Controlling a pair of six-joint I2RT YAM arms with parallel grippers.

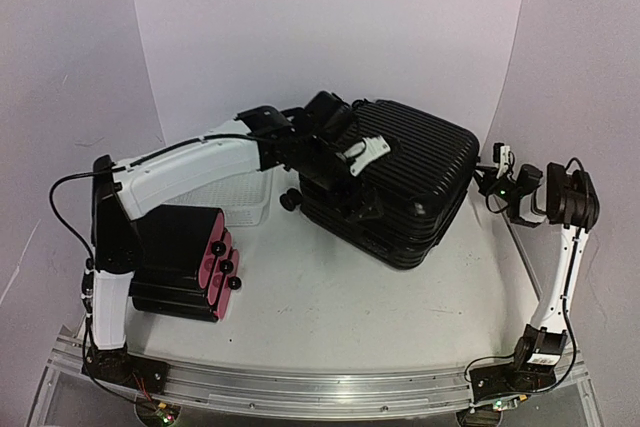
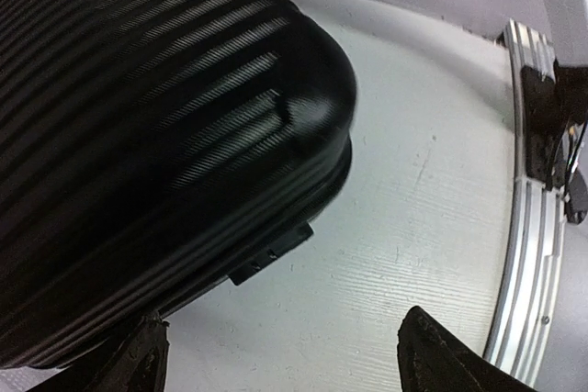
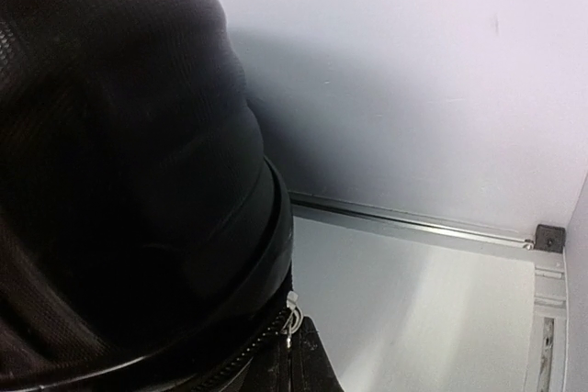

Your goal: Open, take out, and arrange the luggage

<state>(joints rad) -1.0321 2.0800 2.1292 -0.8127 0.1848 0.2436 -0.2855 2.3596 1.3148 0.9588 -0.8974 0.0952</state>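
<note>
Two pairs of jaws flank the luggage (image 1: 410, 177). At its left edge the left jaws gape empty; the right jaws are shut on its zipper pull.

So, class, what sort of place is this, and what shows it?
Likely a robotics lab bench: a left arm and right arm bolted to a metal rail, plain white backdrop, and luggage staged on the table.

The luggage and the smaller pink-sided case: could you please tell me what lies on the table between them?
A white plastic basket sits between the luggage and the case, as the top external view shows.
</note>
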